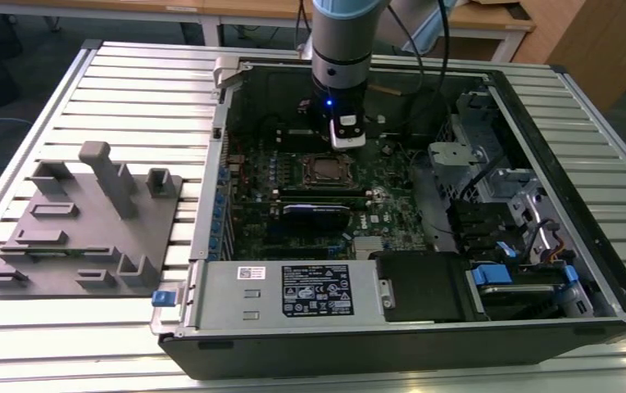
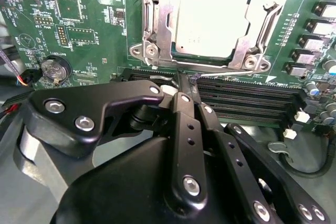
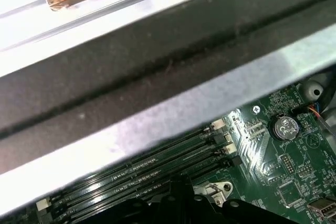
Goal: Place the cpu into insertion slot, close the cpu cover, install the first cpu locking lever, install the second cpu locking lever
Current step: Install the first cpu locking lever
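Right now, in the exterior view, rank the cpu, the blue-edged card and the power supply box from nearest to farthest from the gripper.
From the gripper:
1. cpu, on the board, just beside it.
2. blue-edged card, further along the board, toward the camera.
3. power supply box, at the case's edge nearest the camera.

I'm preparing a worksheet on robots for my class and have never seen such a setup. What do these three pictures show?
A robot arm reaches down into an open computer case on a slatted table; a grey parts tray sits at the exterior view's left. That picture comes from a camera off the arm; the other two from cameras riding near its wrist. In the second wrist view the black gripper, fingers together, sits at a thin wire lever beside the cpu, which lies under the closed cpu cover. The first wrist view shows memory slots.
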{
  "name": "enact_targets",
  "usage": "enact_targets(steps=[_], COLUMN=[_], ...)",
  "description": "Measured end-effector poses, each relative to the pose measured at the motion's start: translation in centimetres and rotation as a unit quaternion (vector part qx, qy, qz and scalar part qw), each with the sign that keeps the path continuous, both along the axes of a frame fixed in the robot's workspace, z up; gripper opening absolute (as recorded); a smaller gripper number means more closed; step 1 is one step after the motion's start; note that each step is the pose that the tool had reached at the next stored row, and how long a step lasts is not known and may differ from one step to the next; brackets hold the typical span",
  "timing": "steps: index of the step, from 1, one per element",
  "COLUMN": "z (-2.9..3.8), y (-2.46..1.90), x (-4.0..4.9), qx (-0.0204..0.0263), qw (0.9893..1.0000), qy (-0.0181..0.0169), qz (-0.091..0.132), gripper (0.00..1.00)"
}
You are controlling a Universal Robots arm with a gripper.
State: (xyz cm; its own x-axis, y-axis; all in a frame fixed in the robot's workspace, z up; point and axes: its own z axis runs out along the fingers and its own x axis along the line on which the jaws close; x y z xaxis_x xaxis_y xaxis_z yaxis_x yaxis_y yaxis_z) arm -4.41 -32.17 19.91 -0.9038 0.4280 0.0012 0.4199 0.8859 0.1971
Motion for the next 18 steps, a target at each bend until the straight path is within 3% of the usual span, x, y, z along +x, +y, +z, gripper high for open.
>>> enact_targets(steps=[7,10,14,18], z=[0.22,0.27,0.27,0.27], y=[0.07,0.24,0.8,0.96], x=[0.0,0.0,0.0,0.0], qx=[-0.0027,-0.009,-0.0164,-0.0185], qw=[1.0,1.0,0.9999,0.9998], qy=[-0.0001,-0.0002,-0.0015,-0.0018], qz=[0.0,0.0,0.0,0.0], gripper=[0.1,0.1,0.1,0.1])
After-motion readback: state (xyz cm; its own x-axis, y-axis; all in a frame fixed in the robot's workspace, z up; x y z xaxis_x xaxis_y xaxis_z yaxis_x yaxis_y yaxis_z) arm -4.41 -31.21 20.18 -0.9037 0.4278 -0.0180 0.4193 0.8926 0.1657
